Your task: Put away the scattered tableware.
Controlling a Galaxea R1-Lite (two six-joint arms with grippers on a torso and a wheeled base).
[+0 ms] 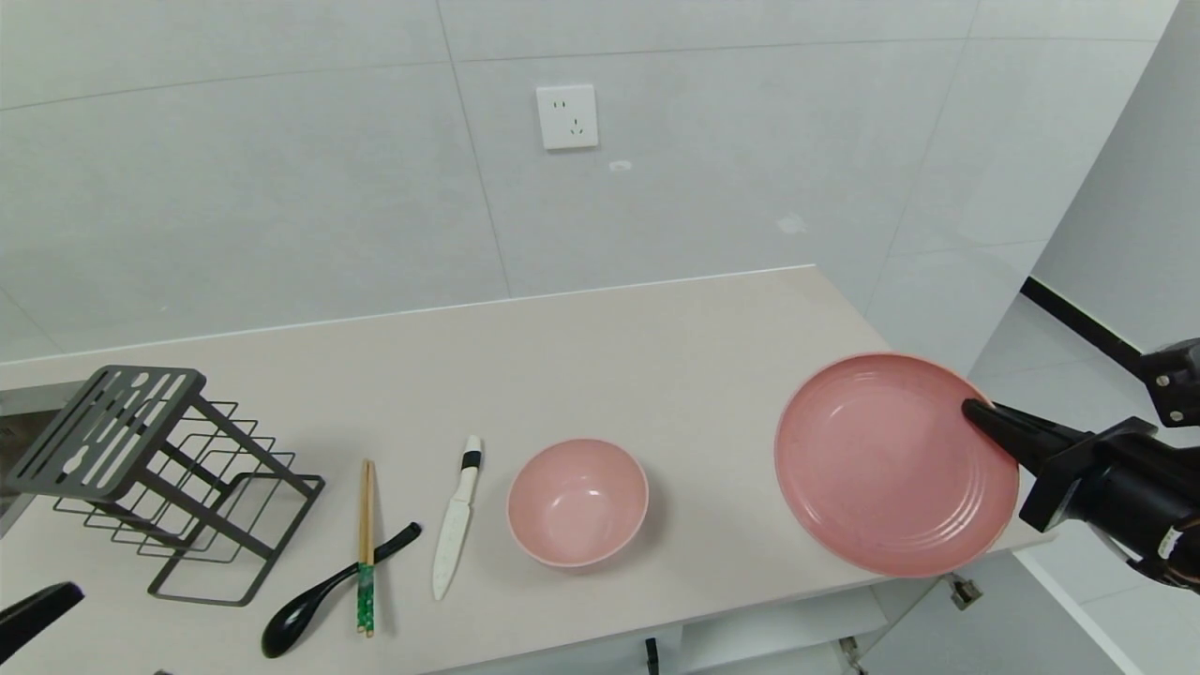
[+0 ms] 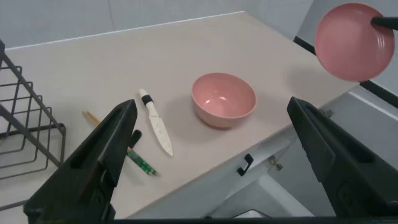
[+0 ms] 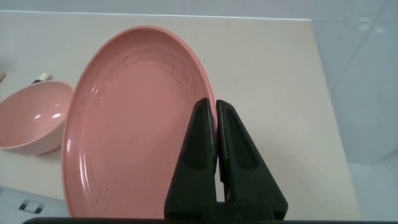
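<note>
At the lower left edge of the head view, the left gripper (image 1: 37,614) is cut off, so that a single black finger tip shows. The left wrist view shows its two fingers (image 2: 102,162) spread wide apart with nothing between them. At the right edge of the head view, the right gripper (image 1: 975,412) is clamped on the right rim of the plate (image 1: 895,464) and hides a short stretch of that rim. The right wrist view shows one finger pressed on each face of the plate. The plate is tilted at the lower right of the head view, over the right front corner of the counter (image 1: 656,356), with its near rim past the front edge. Whether it touches the counter is hard to tell. Part of the spoon (image 1: 323,591) handle is hidden where the chopsticks (image 1: 366,544) lie across it. The count is one pink plate, one pink bowl (image 1: 577,502), one white knife (image 1: 457,516), one black spoon, two chopsticks lying side by side, and one dark wire rack (image 1: 159,469). The bowl stands upright at lower centre, well apart from the plate. The knife lies just left of the bowl, and the chopsticks and spoon are further left. The rack stands at the far left. The counter is smooth and pale beige. Behind it is a wall (image 1: 281,187) of large light grey tiles, with a white socket (image 1: 567,117) at upper centre. Pale floor (image 1: 1059,375) shows at the right.
</note>
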